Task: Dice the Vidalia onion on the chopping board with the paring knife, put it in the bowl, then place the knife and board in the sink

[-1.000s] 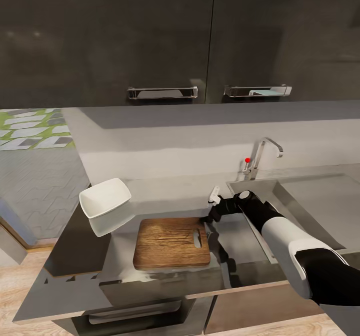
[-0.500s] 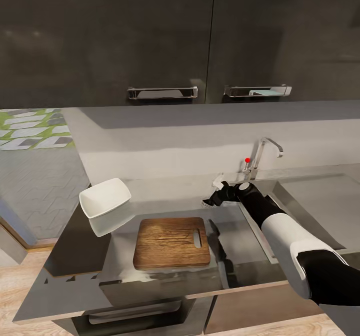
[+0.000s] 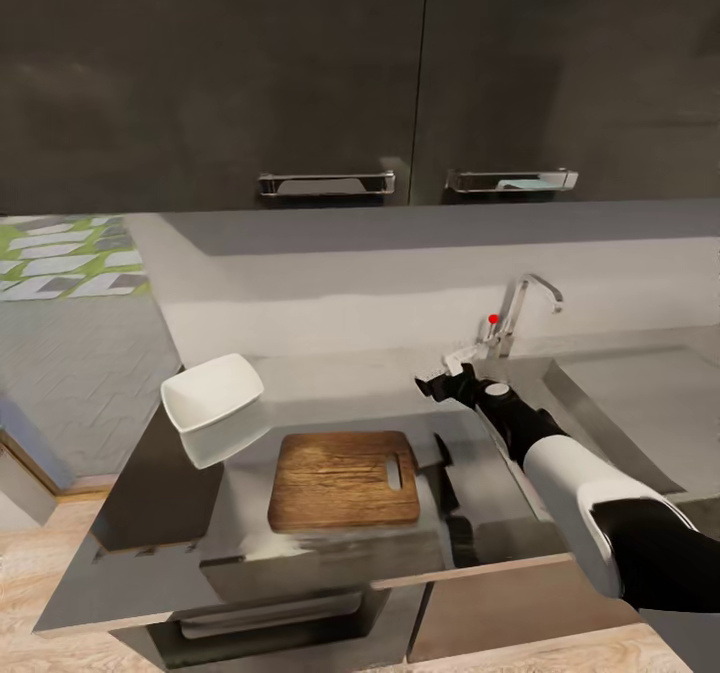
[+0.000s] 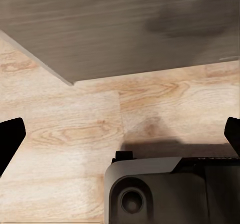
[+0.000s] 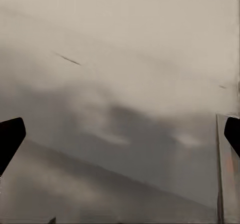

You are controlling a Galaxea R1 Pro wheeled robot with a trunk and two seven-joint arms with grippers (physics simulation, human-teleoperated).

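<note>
Head view: right gripper (image 3: pixel 441 377) above countertop (image 3: pixel 330 378), jaws spread wide, empty; chopping board (image 3: pixel 343 479) nearer, apart. Left gripper (image 4: pixel 120 134) spread, empty.

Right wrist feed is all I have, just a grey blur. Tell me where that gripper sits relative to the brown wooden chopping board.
Observer: In the head view the right gripper hovers over the glossy grey countertop, beyond the handle-hole end of the brown wooden chopping board and apart from it.
Operator: Give me the sink's position.
Observer: The grey metal sink lies to the robot's right of that gripper, with its chrome tap just behind.
Operator: Report the left arm.
Observer: The left wrist view shows the left gripper open, over light wooden floor.
</note>
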